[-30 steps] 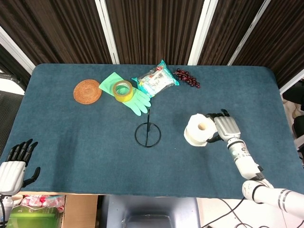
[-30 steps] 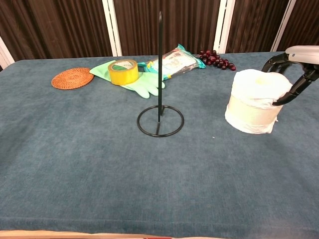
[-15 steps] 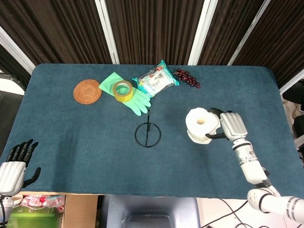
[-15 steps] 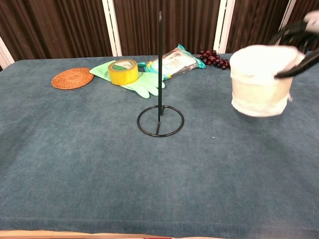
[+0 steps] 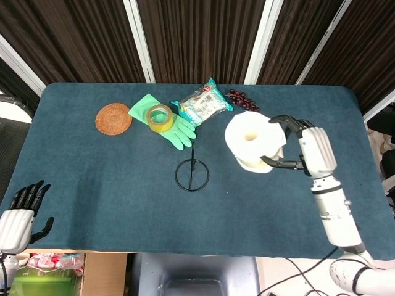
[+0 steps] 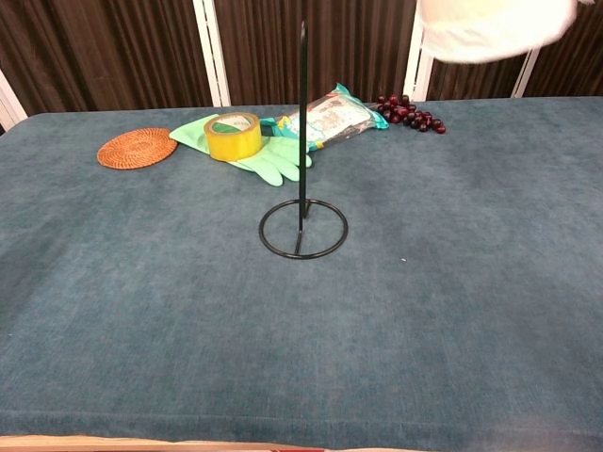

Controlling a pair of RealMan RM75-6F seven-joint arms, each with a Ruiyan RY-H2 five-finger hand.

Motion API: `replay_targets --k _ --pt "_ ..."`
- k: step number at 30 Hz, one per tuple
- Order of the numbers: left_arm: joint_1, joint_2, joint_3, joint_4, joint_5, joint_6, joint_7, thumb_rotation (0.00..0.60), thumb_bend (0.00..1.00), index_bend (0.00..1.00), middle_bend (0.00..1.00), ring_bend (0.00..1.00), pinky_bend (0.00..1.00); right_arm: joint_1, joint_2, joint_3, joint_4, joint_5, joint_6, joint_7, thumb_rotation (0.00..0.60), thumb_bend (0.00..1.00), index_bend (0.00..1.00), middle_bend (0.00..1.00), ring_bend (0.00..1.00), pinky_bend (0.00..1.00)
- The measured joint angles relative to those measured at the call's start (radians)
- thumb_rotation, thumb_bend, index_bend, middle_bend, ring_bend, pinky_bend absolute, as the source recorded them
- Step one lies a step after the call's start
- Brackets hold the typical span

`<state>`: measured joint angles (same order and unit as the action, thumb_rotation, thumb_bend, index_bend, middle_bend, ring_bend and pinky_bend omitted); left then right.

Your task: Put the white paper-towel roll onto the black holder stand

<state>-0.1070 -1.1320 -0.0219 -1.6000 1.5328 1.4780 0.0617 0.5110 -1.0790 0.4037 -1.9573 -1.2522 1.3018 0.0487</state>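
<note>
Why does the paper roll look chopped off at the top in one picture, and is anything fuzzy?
Chest view: the paper roll is lifted so high that the frame's top edge cuts it, and its edges look a little soft. Head view: the whole roll shows sharply, gripped by the right hand above the table, right of the black stand.
</note>
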Motion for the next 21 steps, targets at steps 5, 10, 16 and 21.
replay_targets --k 5,10,16,21 --pt "-0.001 0.004 -0.003 0.003 -0.008 -0.005 -0.012 0.600 0.43 0.00 0.00 0.00 0.09 0.044 -0.060 0.043 -0.050 0.009 0.047 -0.064 0.600 0.28 0.89 0.69 0.63 0.50" --pt "-0.004 0.009 -0.010 0.006 -0.023 -0.013 -0.032 0.600 0.43 0.00 0.00 0.00 0.09 0.102 -0.154 0.084 -0.080 0.013 0.084 -0.080 0.600 0.28 0.89 0.70 0.64 0.50" --pt "-0.005 0.013 -0.013 0.011 -0.029 -0.016 -0.046 0.600 0.43 0.00 0.00 0.00 0.09 0.200 -0.276 0.118 -0.055 0.039 0.097 -0.129 0.600 0.28 0.89 0.70 0.64 0.50" --pt "-0.007 0.019 -0.017 0.015 -0.042 -0.025 -0.063 0.600 0.43 0.00 0.00 0.00 0.09 0.265 -0.376 0.125 0.010 0.057 0.105 -0.189 0.600 0.28 0.89 0.70 0.64 0.50"
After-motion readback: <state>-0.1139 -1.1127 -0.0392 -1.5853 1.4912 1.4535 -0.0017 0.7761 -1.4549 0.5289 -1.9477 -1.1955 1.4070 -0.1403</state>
